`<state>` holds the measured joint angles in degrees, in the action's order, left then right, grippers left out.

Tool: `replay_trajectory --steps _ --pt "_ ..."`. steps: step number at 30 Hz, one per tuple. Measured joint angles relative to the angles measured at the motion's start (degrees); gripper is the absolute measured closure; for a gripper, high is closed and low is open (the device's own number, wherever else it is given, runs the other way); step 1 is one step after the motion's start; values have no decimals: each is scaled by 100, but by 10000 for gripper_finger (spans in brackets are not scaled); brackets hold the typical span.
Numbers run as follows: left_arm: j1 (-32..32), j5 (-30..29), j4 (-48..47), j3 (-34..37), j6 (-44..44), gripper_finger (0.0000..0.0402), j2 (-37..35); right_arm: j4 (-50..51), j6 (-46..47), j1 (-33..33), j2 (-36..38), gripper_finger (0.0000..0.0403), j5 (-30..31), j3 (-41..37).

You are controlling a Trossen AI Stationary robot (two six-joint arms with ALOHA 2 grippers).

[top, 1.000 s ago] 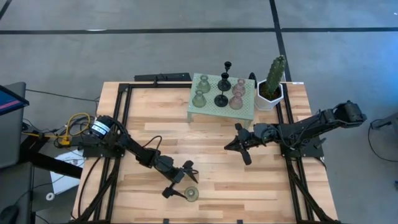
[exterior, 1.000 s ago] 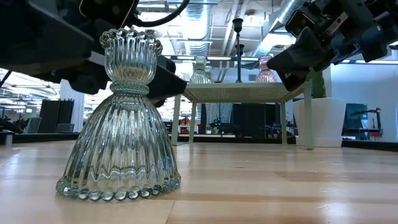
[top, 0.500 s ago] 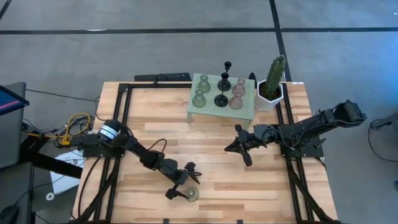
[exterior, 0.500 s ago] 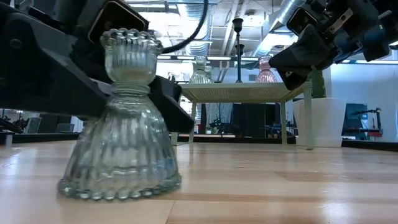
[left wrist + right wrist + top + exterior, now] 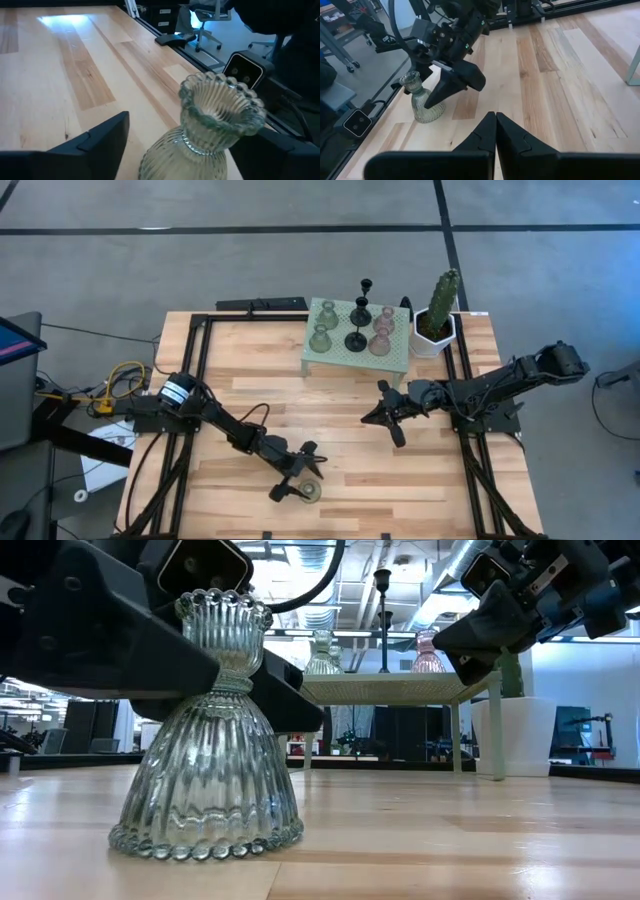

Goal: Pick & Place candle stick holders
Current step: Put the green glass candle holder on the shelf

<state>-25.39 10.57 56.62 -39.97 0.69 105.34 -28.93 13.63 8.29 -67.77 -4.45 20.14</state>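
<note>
We see the left gripper [image 5: 297, 472] low at the near edge of the table [image 5: 330, 395], fingers spread wide on either side of a pale green glass candle holder [image 5: 308, 492]. The holder stands upright on the wood; the low view shows the dark fingers [image 5: 110, 650] flanking its narrow neck, but we can't tell if they touch the glass. From the left wrist view the holder [image 5: 207, 132] sits between the two fingers, ribbed cup on top.

The right gripper [image 5: 385, 412] hovers mid-table, in front of the mint stand [image 5: 355, 345], fingers pressed together, holding nothing.

On the stand: two more green holders [image 5: 322, 327], two pinkish ones [image 5: 381, 332] and one black holder [image 5: 356, 328]. A second black holder [image 5: 366, 286] shows at the stand's far edge; we can't tell whether it stands on the stand or behind it. A cactus in a white pot [image 5: 437, 315] sits just right of the stand.

No readable labels or writing in any view.
</note>
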Motion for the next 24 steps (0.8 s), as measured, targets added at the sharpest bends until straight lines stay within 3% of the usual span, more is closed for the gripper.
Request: replay_trajectory --steps 11,17,21,24 --pt "9 -6 1 0 2 204 0 -1 0 0 0 403 1 0" --pt "4 -369 70 -2 -2 273 -2 -2 0 0 0 403 1 0" --pt "4 -696 61 -2 70 278 -2 0 0 0 0 403 0 0" --pt "18 -786 63 -2 382 259 -5 0 0 0 0 403 0 -1"
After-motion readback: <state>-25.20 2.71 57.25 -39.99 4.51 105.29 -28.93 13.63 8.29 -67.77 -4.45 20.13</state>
